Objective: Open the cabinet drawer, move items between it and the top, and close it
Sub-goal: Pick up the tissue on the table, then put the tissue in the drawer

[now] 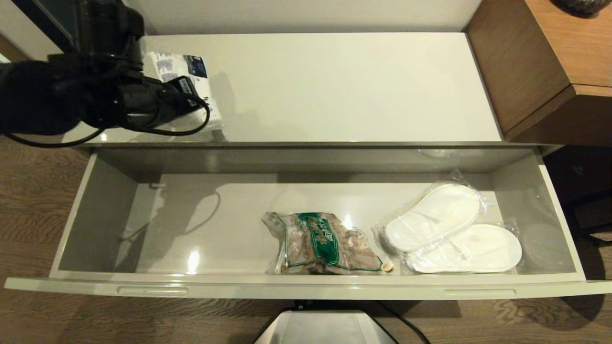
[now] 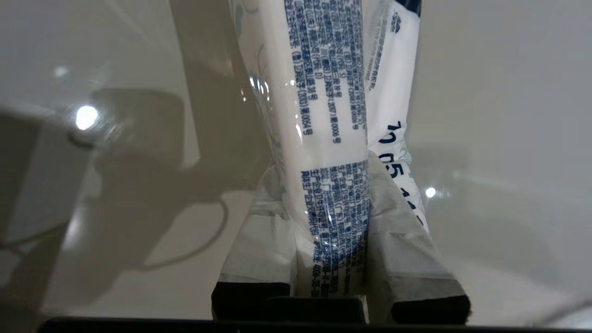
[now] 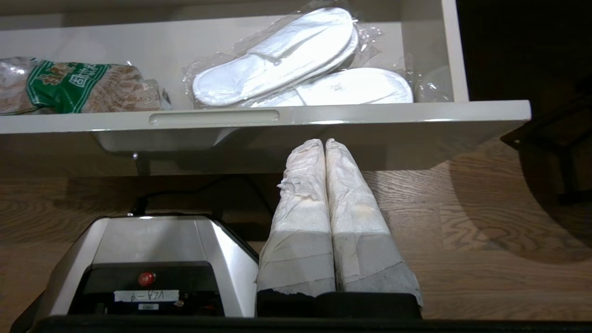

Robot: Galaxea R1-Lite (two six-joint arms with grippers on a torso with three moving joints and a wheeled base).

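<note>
Over the left end of the top (image 1: pixel 334 86), my left gripper (image 2: pixel 330 217) has its two paper-wrapped fingers (image 2: pixel 397 240) pinched tight on the white packet (image 2: pixel 323 115), which runs straight out between them, its slick plastic film crinkled at the squeeze and covered in small blue print (too fine for me to read). From the head view the packet (image 1: pixel 179 67) sits at that near-left corner of the glossy cream surface, partly hidden behind my black wrist. Below and in front, the cabinet drawer (image 1: pixel 306 286) stands pulled wide open, shallow and shiny beige-grey, with two narrow oval slots in its front rim. Inside lie a clear bag of brown snacks with a green label (image 1: pixel 320 243) and, just to its right, a pair of soft white slippers in clear wrap (image 1: pixel 449 229). My right gripper (image 3: pixel 326 152) hangs low in front of the drawer above the wood-grain floor (image 3: pixel 485 240), fingers pressed together on nothing.
</note>
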